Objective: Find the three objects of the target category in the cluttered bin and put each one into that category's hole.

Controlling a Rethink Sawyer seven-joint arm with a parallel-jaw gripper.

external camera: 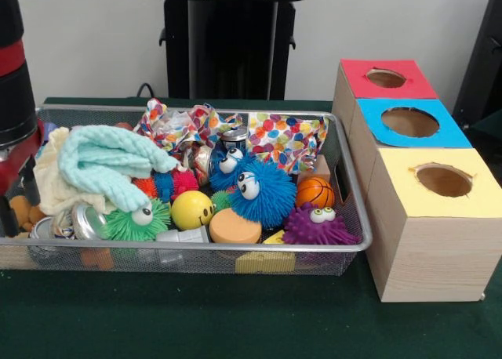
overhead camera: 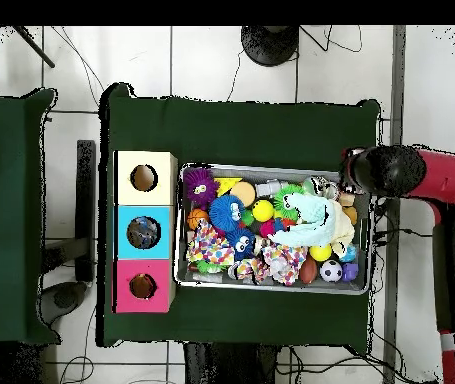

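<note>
The arm (overhead camera: pixel 411 172) is seen above the bin's end edge farthest from the boxes in the overhead view, and at the picture's left edge in the front view (external camera: pixel 16 92). The end effector itself can be made out from above in the overhead view, and it is apart.

The wire-mesh bin (external camera: pixel 349 210) is placed on the green table cover (external camera: pixel 235 320), just beside a row of three wooden boxes. Each box has one round hole in its top: the yellow-topped box (external camera: pixel 439 179) at the row's end, the blue-topped box (external camera: pixel 409 122) in the middle, the red-topped box (external camera: pixel 386 78) at the other end.

Inside the bin are seen a blue fuzzy ball with eyes (external camera: pixel 259 193), a purple spiky ball with eyes (external camera: pixel 318 226), a green spiky ball (external camera: pixel 137 220), a yellow smiley ball (external camera: pixel 192 210), a small basketball (external camera: pixel 314 192), a mint knitted cloth (external camera: pixel 110 167) and dotted wrapping paper (external camera: pixel 286 138).

No readable writing or brand is visible.
</note>
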